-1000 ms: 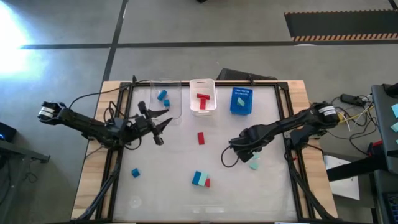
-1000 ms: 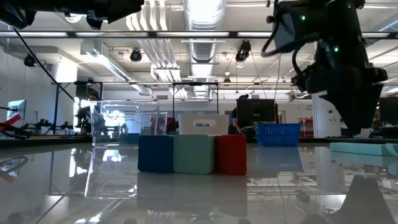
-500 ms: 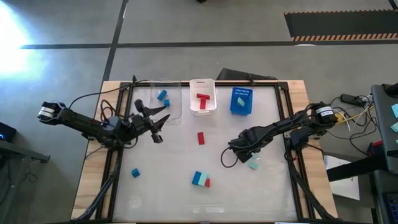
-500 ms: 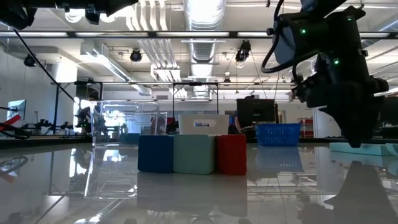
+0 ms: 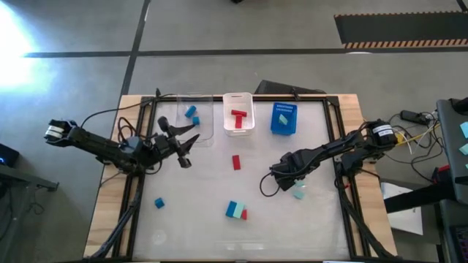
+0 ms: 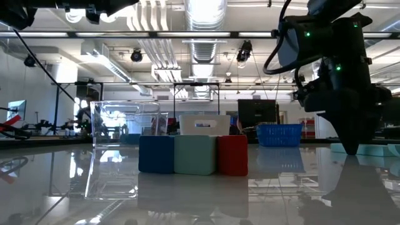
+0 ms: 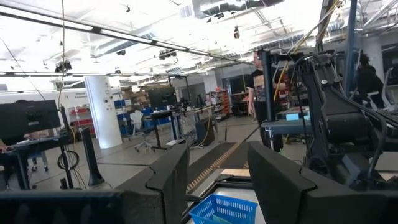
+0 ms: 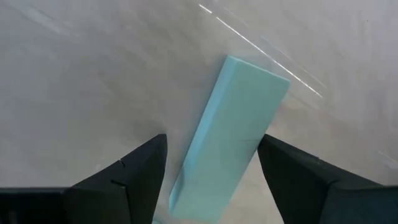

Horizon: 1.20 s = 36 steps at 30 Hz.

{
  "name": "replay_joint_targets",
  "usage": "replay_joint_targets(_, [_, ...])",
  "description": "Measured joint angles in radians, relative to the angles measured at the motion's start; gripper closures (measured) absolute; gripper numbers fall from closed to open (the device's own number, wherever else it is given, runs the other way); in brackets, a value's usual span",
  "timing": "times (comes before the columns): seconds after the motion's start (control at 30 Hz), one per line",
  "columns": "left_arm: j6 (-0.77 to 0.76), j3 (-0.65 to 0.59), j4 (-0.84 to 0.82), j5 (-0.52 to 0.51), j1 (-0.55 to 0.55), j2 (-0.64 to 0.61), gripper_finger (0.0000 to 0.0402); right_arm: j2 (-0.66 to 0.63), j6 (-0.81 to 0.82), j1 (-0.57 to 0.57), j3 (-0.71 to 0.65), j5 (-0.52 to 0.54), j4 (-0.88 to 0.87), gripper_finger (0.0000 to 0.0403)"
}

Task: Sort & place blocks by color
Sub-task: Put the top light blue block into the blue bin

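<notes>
Mint-teal is what fills my right wrist view: a pale bar (image 8: 233, 134) lying flat on the white worktop (image 5: 197, 234), set between my two dark fingers (image 8: 134, 171), which stand apart on either side of it without gripping it. In the high view my right claw (image 5: 290, 181) sits right of centre, low over that same mint bar (image 5: 298, 193), with its fingers spread wide around the bar.

My left claw (image 5: 186, 146) hovers at the left of the frame, just below and beside the clear bin (image 5: 207, 117). Its fingers stand partly apart and nothing is held between them; the left wrist view looks out level across the room, with the blue basket (image 7: 224, 208) showing low between the fingers.

Along the upper edge of the worktop, the clear bin holds two blue blocks (image 5: 191, 113), the white bin (image 5: 238, 97) holds red blocks (image 5: 238, 117) laid in a T, and the blue basket (image 5: 284, 119) holds a mint block (image 5: 284, 117).

Loose pieces remain: a red bar (image 5: 236, 161) near the centre, a small blue cube (image 5: 159, 202) at lower left, and a touching cluster at lower centre, blue, mint and red (image 5: 235, 210). In the low view that cluster stands as three blocks side by side (image 6: 195, 155).
</notes>
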Motion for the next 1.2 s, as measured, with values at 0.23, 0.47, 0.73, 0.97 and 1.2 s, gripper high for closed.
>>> replay_joint_targets(0.23, [0.025, 0.001, 0.005, 0.0, 0.001, -0.025, 0.0254, 0.0, 0.0, 0.0, -0.002, -0.001, 0.028, 0.0191])
replay_joint_targets(0.47, [0.025, 0.001, 0.005, 0.0, 0.001, -0.039, 0.0254, 0.001, 0.0, 0.0, -0.003, 0.001, 0.047, 0.0256])
replay_joint_targets(0.73, [0.024, 0.001, 0.0, 0.0, 0.001, -0.036, 0.0254, -0.01, -0.004, 0.0, -0.004, 0.022, 0.058, 0.0286])
replay_joint_targets(0.97, [0.024, 0.0, 0.0, 0.001, 0.001, -0.036, 0.0254, -0.09, -0.001, -0.011, -0.005, 0.107, 0.069, 0.0286])
replay_joint_targets(1.2, [0.024, 0.0, 0.001, 0.001, 0.001, -0.032, 0.0254, -0.228, -0.028, -0.052, -0.005, 0.216, 0.084, 0.0286])
